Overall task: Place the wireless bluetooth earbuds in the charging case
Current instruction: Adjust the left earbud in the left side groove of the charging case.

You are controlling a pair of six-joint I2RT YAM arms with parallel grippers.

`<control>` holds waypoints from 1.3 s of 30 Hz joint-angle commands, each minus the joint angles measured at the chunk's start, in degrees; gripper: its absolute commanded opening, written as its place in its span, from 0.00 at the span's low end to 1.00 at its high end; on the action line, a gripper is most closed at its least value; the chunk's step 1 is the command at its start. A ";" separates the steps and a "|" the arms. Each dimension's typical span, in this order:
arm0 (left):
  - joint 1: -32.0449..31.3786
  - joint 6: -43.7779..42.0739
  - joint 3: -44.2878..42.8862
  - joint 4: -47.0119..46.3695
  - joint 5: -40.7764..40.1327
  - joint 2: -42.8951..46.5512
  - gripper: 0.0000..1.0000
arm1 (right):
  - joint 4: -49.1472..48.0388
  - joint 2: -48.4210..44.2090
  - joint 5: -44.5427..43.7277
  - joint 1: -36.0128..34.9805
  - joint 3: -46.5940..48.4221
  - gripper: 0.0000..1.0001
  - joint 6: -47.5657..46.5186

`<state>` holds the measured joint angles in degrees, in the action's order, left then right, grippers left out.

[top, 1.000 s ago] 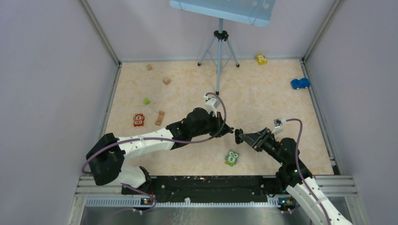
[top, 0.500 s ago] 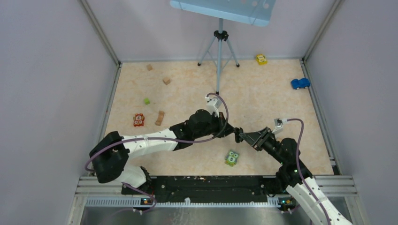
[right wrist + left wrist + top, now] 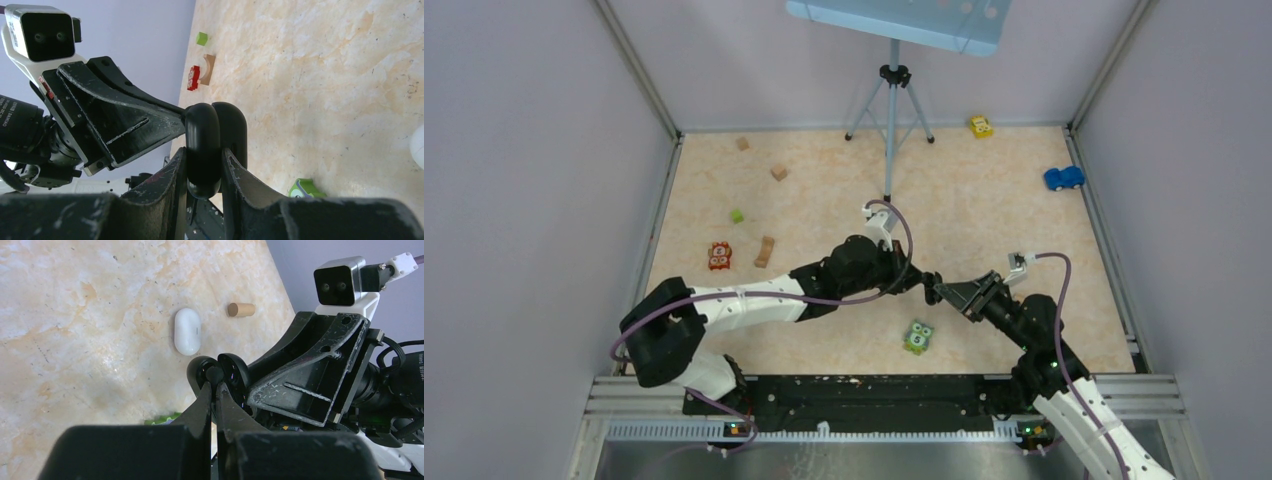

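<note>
My right gripper (image 3: 203, 152) is shut on the black charging case (image 3: 202, 142), held on edge above the table with its lid (image 3: 231, 127) swung open. My left gripper (image 3: 214, 386) is shut on a small black earbud (image 3: 215, 373), and its tips press into the open case (image 3: 235, 374). From above, the left gripper (image 3: 921, 280) and the right gripper (image 3: 940, 291) meet tip to tip at mid-table. A closed white case (image 3: 187, 331) lies on the table beyond them. Whether the earbud sits in its socket is hidden.
A green owl toy (image 3: 918, 337) lies just near of the grippers. A tripod (image 3: 892, 100) stands at the back centre. A tan wooden cylinder (image 3: 240, 309) lies by the white case. A red owl block (image 3: 720, 255), green cube (image 3: 737, 215) and wooden pieces lie left; toy cars (image 3: 1063, 178) far right.
My left arm has reached to the right and closed the gap, so its tips now meet the case in my right gripper. The right arm has barely moved.
</note>
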<state>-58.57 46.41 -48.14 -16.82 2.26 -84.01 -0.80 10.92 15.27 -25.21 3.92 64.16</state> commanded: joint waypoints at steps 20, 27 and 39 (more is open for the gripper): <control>-1.10 -1.28 -4.77 2.75 -0.36 -3.97 0.00 | -2.22 -0.39 0.47 0.25 2.54 0.05 0.16; -1.55 -1.75 -5.58 4.68 -1.73 -2.94 0.20 | -1.99 -0.35 0.38 0.25 2.57 0.05 0.15; -2.08 -2.60 -5.52 6.36 -5.42 2.00 0.37 | -2.42 0.07 0.29 0.20 2.23 0.05 -0.06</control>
<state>-60.27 44.84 -51.96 -9.91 -1.56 -85.41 -0.14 10.92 15.05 -25.19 3.92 64.16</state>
